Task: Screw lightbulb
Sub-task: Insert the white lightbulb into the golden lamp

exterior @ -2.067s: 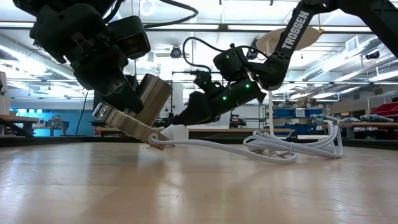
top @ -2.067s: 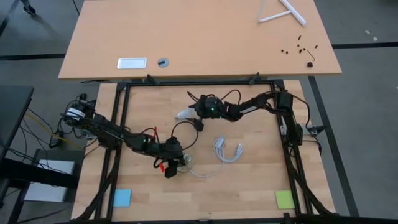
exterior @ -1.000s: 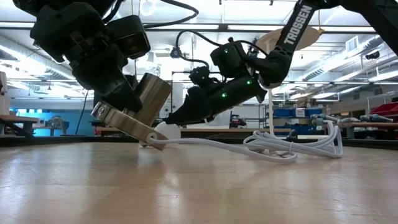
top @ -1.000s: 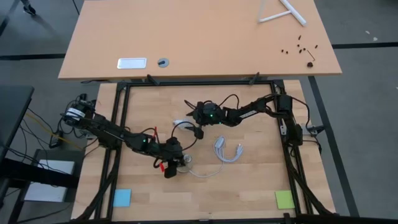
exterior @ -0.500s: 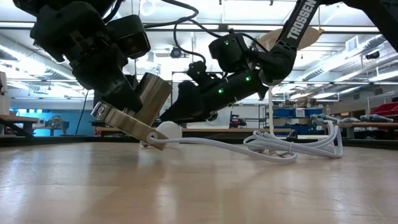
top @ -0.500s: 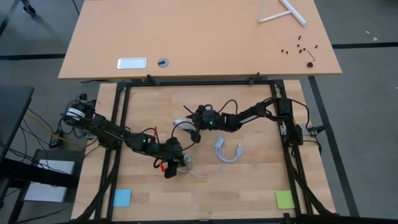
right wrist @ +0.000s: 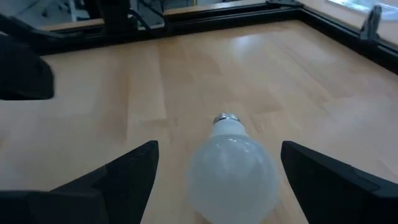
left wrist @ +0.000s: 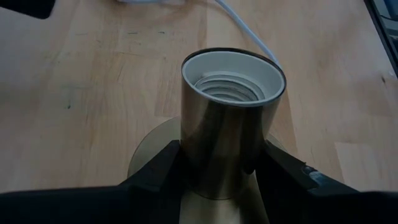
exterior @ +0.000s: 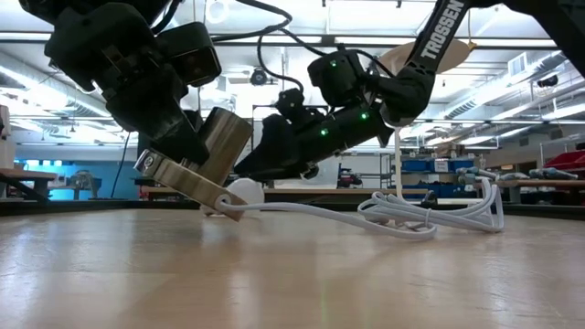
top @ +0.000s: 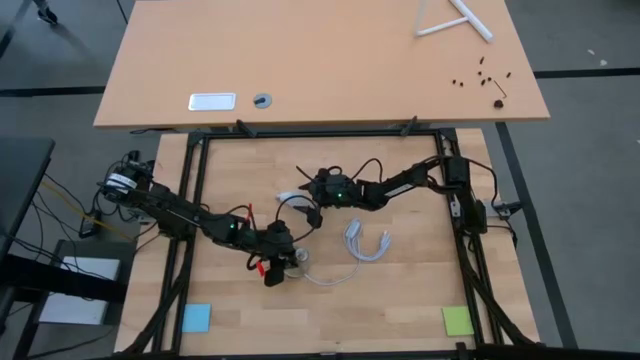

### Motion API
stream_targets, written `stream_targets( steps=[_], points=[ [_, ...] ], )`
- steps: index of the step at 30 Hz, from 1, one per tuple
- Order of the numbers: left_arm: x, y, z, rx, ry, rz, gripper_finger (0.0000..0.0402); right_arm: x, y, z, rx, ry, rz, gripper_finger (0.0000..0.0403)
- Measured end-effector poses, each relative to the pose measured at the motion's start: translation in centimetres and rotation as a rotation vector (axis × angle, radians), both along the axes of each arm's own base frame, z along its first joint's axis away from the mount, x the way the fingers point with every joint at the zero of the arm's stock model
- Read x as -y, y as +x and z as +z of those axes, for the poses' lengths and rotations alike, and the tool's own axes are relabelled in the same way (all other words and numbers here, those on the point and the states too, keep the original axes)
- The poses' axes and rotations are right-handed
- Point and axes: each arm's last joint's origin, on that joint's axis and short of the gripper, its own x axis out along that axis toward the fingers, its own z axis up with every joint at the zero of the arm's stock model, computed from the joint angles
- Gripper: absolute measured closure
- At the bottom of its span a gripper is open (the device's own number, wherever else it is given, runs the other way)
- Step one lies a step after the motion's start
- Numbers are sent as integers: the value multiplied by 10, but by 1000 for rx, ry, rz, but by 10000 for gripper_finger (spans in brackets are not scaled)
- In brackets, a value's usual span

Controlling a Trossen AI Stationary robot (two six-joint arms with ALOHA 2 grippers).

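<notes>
Straddling the lightbulb (right wrist: pixel 231 168) on the bench (top: pixel 400 280), your right pincer (right wrist: pixel 217 171) stands wide; close squarely on the glass while the left pincer (left wrist: pixel 217 165) grips the socket (left wrist: pixel 231 118).

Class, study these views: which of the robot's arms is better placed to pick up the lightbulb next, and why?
The right. The right gripper is open with the lightbulb lying on the table between its fingers. The left gripper is occupied, clamped on the metal lamp socket and holding it tilted.
</notes>
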Motion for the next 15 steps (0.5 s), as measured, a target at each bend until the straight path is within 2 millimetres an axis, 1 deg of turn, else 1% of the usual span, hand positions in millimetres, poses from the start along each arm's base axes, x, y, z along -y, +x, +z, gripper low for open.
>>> stream_targets(
  steps=[7, 9, 11, 13, 15],
  points=[
    [0, 0, 0, 0, 3, -13, 240, -5, 1, 0, 6, 60, -3, 57],
    [0, 0, 0, 1, 9, -18, 240, -7, 0, -3, -41, 31, -23, 54],
    [0, 0, 0, 1, 9, -19, 240, -10, 4, -4, -126, 9, -41, 51],
    [0, 0, 0, 1, 9, -18, 240, -12, 10, 2, -183, 6, -35, 51],
    [0, 0, 0, 1, 8, -18, 240, -15, 16, 8, -199, -8, -18, 50]
  ],
)
